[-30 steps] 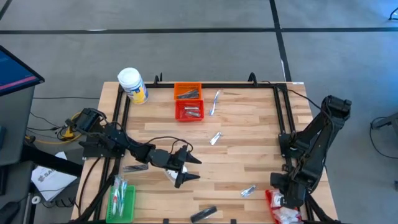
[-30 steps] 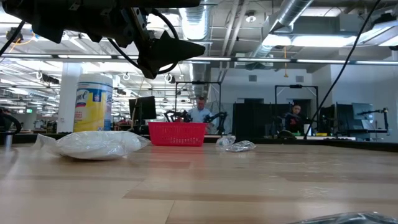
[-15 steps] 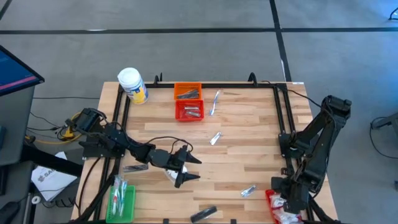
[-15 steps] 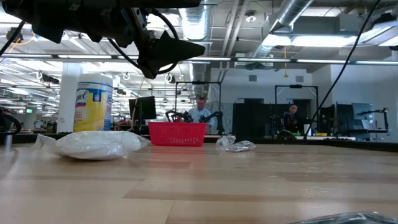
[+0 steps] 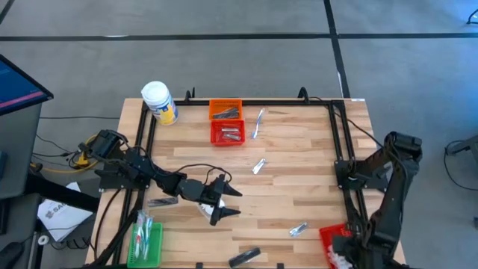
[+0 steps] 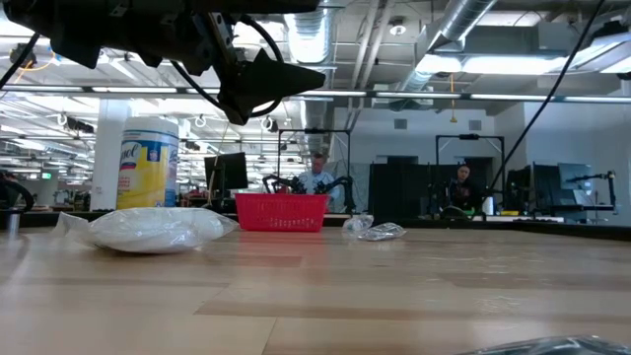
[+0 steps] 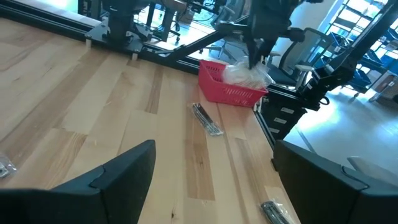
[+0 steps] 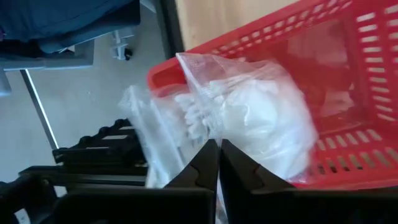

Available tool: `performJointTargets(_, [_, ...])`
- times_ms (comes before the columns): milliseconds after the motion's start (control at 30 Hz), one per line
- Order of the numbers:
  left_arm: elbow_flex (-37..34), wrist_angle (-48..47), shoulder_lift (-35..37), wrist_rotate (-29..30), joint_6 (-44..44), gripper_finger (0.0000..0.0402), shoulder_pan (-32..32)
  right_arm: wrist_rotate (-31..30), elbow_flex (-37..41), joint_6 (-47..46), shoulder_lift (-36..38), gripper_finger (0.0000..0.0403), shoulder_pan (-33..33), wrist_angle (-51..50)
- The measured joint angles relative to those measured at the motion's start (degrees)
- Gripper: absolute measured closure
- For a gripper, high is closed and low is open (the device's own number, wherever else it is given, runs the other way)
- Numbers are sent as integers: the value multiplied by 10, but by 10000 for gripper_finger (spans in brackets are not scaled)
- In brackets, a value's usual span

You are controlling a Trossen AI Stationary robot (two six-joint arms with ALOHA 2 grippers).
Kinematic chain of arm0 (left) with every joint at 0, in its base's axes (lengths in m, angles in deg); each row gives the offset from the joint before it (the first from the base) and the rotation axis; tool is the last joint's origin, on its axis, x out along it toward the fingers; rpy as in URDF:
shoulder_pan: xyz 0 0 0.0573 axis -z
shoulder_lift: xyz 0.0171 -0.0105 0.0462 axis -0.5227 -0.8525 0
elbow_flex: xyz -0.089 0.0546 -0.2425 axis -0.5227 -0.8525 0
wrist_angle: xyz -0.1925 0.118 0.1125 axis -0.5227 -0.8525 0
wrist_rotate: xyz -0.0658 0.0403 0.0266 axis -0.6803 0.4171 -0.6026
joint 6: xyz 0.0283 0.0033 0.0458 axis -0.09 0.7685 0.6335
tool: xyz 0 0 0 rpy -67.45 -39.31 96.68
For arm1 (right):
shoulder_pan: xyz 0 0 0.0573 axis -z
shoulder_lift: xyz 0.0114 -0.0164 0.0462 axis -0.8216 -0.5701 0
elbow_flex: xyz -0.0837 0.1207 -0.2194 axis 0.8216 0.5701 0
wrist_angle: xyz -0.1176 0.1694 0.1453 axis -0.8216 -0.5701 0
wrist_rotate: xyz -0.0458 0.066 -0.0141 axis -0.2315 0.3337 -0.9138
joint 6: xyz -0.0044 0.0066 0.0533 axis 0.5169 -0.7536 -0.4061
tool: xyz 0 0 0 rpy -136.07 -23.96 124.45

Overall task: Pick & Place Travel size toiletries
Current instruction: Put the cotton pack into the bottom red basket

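Toiletries are partly sorted, as we read it: at lower left of the high view a green basket (image 5: 146, 240) holds some sticks, at upper centre an orange basket (image 5: 225, 110) and a red basket (image 5: 227, 133) hold small items, and at lower right a second red basket (image 5: 333, 245) holds clear bags of white pieces (image 8: 249, 118). Left on the table (image 5: 299, 172) we see a grey sachet (image 5: 162, 202) at lower left, a white packet (image 5: 206, 210) under the left gripper, a dark tube (image 5: 244, 257) at bottom centre, a stick (image 5: 258, 122) beside the upper baskets, and foil sachets at centre (image 5: 259, 166) and lower right (image 5: 299, 229). The left gripper (image 5: 226, 204) hovers high over the white packet, fingers spread wide and empty. The right gripper (image 8: 218, 163) hangs over the lower-right basket, fingers pressed together; we judge it holds nothing.
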Motion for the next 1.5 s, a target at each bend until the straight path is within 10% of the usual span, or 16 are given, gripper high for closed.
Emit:
performJointTargets(433, [0,1,0,0,1,82,-3,-2,-14,-112,-23,348,-1,-62])
performJointTargets(1067, [0,1,0,0,1,82,-4,-3,-61,-80,-23,156,9,-153])
performJointTargets(1300, [0,1,0,-2,1,82,-4,-57,-110,-102,-21,170,21,-290])
performJointTargets(1500, [0,0,0,-2,1,82,-4,-56,-63,-74,-22,275,39,-215])
